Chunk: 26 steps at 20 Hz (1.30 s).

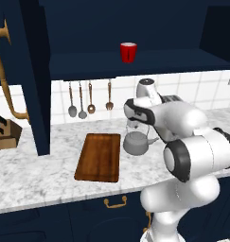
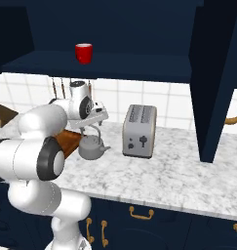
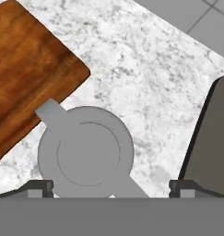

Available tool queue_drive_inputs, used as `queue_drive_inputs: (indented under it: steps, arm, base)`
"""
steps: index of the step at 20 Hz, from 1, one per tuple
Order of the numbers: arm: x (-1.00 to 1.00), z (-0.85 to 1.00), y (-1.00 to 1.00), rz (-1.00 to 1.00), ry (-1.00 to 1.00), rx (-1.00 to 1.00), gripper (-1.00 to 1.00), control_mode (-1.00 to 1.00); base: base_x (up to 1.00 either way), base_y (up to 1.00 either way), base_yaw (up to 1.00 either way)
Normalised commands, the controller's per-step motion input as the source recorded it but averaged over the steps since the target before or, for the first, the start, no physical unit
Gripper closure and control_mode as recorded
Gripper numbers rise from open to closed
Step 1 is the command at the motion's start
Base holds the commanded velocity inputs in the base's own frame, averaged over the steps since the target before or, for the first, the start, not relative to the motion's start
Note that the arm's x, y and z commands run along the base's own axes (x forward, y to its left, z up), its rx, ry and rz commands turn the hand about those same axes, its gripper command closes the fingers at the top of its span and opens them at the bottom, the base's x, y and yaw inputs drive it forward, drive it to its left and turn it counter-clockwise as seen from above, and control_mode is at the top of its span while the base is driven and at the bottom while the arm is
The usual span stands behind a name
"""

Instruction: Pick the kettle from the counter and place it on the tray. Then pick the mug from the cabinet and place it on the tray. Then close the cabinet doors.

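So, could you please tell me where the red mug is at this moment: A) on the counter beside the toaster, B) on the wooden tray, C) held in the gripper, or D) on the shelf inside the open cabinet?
D: the red mug stands on the navy cabinet shelf, well above the bare wooden tray.

kettle (image 1: 135, 143) upright on counter (image 1: 50, 172) beside tray (image 1: 98, 157) | mug (image 1: 128, 52) on cabinet (image 1: 135, 64) shelf

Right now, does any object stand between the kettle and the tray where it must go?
No. The kettle stands on the counter just beside the tray, with bare marble between them. The gripper hangs open directly above the kettle.
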Motion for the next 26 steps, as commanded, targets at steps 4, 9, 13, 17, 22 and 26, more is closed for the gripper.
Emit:
queue_drive_inputs:
  steps: [4, 9, 13, 17, 22, 26]
  arm:
    - [0.38, -0.18, 0.0, 0.04, 0.05, 0.0, -1.0, -1.0]
    - [0.29, -0.21, 0.0, 0.03, 0.0, 0.0, -1.0, -1.0]
    - [0.0, -0.3, 0.0, 0.05, 0.02, 0.0, 1.0, -1.0]
    - [0.0, -0.06, 0.02, 0.02, 0.0, -0.03, 1.0, -1.0]
    - [-0.17, -0.09, 0.25, 0.0, 0.0, -0.04, 1.0, -1.0]
    - [-0.25, -0.01, 0.42, 0.0, 0.0, -0.06, 1.0, -1.0]
  base:
    - [0.0, 0.0, 0.0]
    - [0.0, 0.0, 0.0]
    - [0.0, 0.0, 0.0]
    - [0.0, 0.0, 0.0]
    - [0.0, 0.0, 0.0]
    - [0.0, 0.0, 0.0]
